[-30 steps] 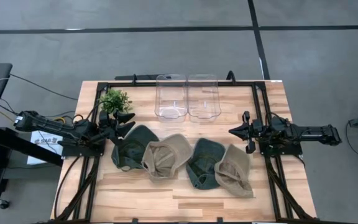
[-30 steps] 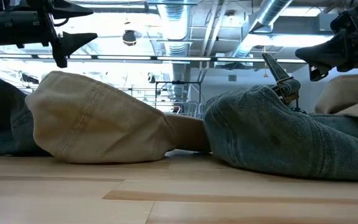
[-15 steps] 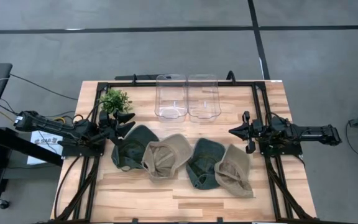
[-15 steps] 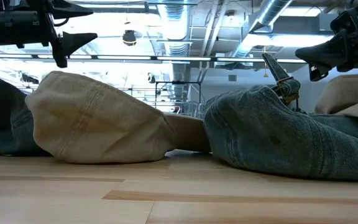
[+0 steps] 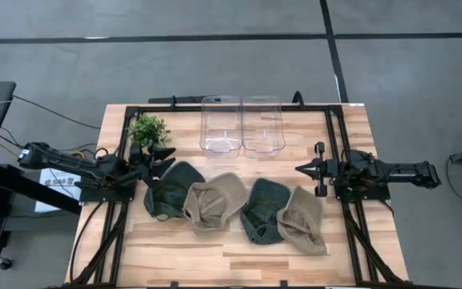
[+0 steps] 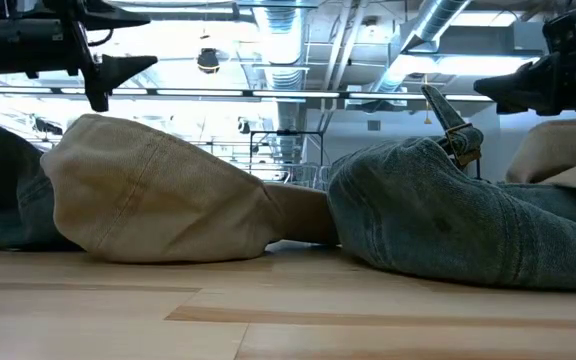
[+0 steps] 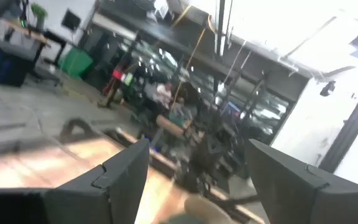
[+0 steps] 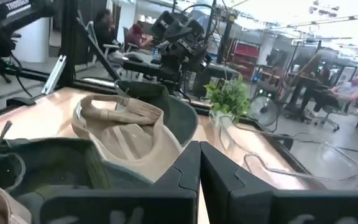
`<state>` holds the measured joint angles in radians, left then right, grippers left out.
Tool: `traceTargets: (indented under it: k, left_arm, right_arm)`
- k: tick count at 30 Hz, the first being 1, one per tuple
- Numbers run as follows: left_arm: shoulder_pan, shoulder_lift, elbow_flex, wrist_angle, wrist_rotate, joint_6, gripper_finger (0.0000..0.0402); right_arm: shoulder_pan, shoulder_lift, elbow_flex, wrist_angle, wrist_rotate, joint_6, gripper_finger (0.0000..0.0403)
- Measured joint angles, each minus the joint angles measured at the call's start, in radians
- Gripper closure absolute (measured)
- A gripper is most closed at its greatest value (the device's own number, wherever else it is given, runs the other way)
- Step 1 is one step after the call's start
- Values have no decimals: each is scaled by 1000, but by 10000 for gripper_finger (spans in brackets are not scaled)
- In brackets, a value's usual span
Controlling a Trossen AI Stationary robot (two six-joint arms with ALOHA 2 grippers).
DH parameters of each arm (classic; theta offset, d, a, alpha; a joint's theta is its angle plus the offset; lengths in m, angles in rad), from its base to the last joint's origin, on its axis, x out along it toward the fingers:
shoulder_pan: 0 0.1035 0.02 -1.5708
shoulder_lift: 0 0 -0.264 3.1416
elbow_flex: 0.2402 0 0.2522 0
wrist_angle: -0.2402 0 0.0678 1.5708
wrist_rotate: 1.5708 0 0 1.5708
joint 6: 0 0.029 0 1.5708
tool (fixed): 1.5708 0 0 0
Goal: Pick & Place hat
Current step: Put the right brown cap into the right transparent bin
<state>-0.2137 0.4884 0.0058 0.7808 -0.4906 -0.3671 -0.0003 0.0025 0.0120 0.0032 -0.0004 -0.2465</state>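
Four caps lie in a row on the wooden table: a dark green cap [image 5: 165, 189], a tan cap [image 5: 213, 201], a second dark green cap [image 5: 261, 210] and a second tan cap [image 5: 301, 218]. Each tan cap overlaps the green one on its left. My left gripper [image 5: 164, 157] hovers open just past the left green cap's far left edge, and its fingers stand wide apart in the left wrist view [image 7: 207, 186]. My right gripper [image 5: 301, 169] is shut, above the table to the far right of the right tan cap. It points toward the left [image 8: 198, 152].
Two clear plastic bins [image 5: 220, 124] [image 5: 261, 124] stand side by side at the far edge. A small green plant [image 5: 148, 130] sits far left, close to my left gripper. Black frame rails [image 5: 337, 144] run along the table's sides. Bare wood lies along the near edge.
My right gripper has turned a little about its own long axis while staying in place; in the low view the finger that hung down now lies level. The caps and my left arm have kept still.
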Motion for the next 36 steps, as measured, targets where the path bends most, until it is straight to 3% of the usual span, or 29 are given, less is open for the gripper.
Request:
traceTargets:
  k: [5,14,22,29,33,36]
  left_arm:
    - [-10,110,0,-3,120,44,137]
    - [-16,349,0,-2,365,84,137]
    - [-47,453,0,6,377,-65,137]
    - [-47,453,0,65,367,-50,137]
    - [-44,453,0,119,365,29,137]
    - [-34,453,0,153,422,73,137]
  right_arm:
    - [4,0,-1,18,2,212,403]
    - [5,0,-1,282,3,195,403]
    - [5,0,-1,375,4,241,403]
    - [4,3,-1,374,3,298,403]
    - [4,17,19,365,4,215,403]
    - [1,60,55,340,4,153,403]
